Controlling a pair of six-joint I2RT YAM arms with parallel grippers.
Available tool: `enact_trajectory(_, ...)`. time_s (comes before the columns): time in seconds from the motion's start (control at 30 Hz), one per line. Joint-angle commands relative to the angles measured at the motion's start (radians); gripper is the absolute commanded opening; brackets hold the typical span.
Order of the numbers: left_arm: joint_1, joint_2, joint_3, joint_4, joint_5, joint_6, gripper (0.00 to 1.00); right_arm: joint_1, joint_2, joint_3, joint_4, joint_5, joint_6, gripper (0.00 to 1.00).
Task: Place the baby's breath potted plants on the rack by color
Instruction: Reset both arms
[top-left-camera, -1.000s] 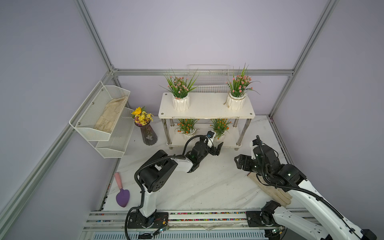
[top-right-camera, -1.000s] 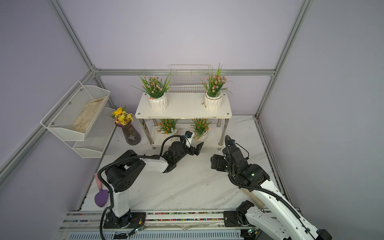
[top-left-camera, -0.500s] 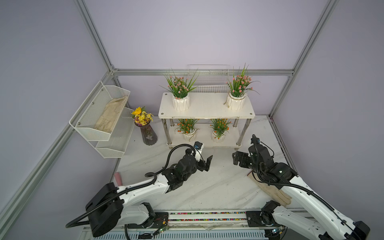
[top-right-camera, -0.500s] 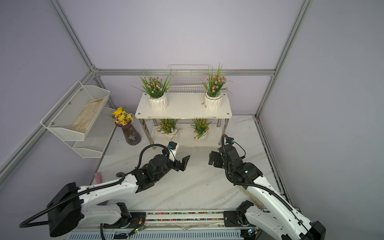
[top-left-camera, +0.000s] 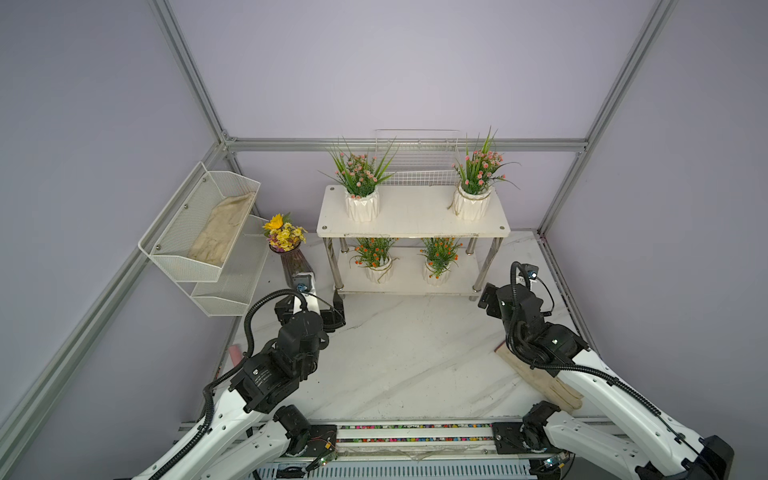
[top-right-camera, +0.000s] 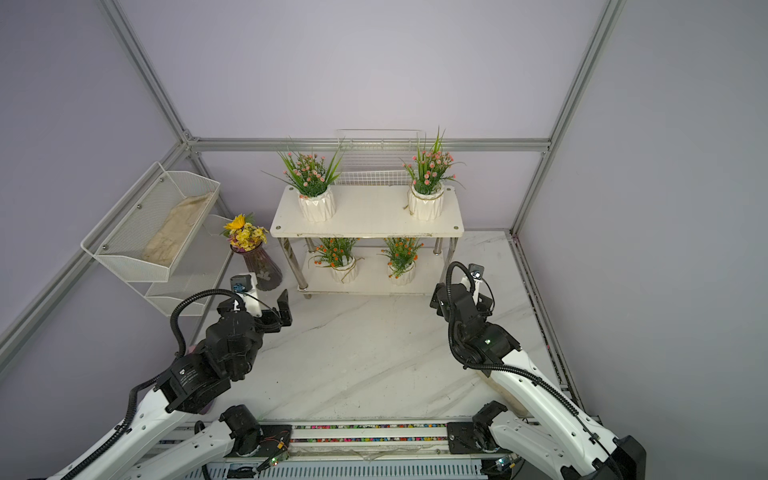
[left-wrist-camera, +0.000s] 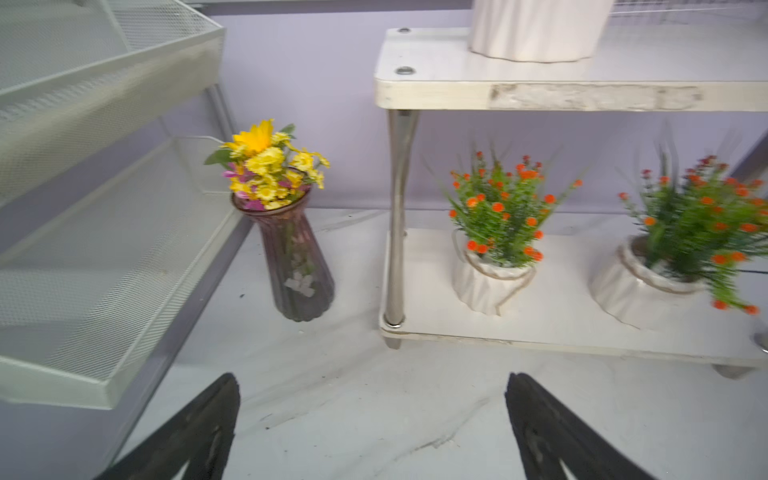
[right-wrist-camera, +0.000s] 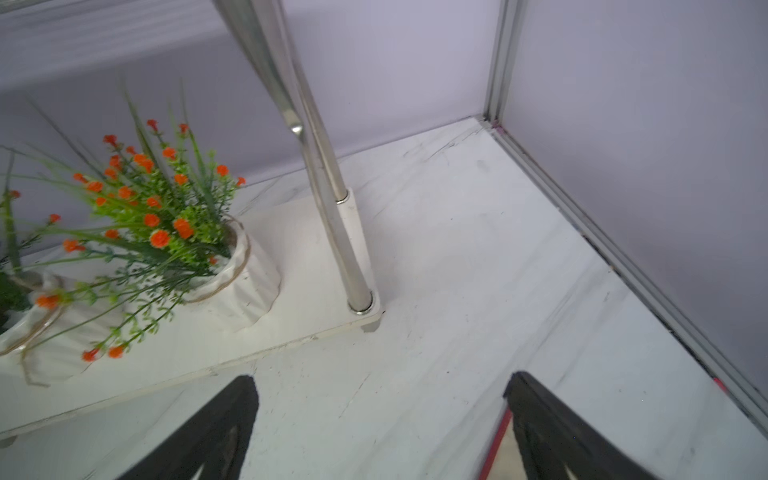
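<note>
Top views, both: a white two-tier rack with shiny metal tube legs stands at the back of a white marbled worktop.
Upper board of the rack: two pink-flowered baby's breath plants in white ribbed pots, upright, one near each end.
Lower board of the rack: two orange-flowered baby's breath plants in matching pots, upright, side by side and apart.
Left gripper: black fingers spread wide, holding nothing, high over the worktop in front of one front leg of the rack.
Right gripper: also spread and empty, in front of the rack's other front leg.
Stage, as a judgement: the colours look sorted, one per board, so only clearing the arms away seems left.
Doing it well: keep both grippers spread, draw them straight away from the rack, and stay clear of its legs and the trailing orange stems.
Hazard: a dark glass vase of yellow flowers stands just beside the rack, near the left gripper.
</note>
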Motion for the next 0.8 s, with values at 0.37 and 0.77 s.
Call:
enact_trajectory(0.37, 0.644, 0.35, -0.295, 0.692, 0.495, 0.008, 1.0, -0.202, -0.087, -0.308, 0.53, 0.006, -0.259, 0.97)
enact_trajectory(0.77, 0.689, 0.654, -0.535, 1.373, 0.488, 0.123, 1.0, -0.346, 0.165, -0.436, 0.992, -0.162, -0.403, 0.97)
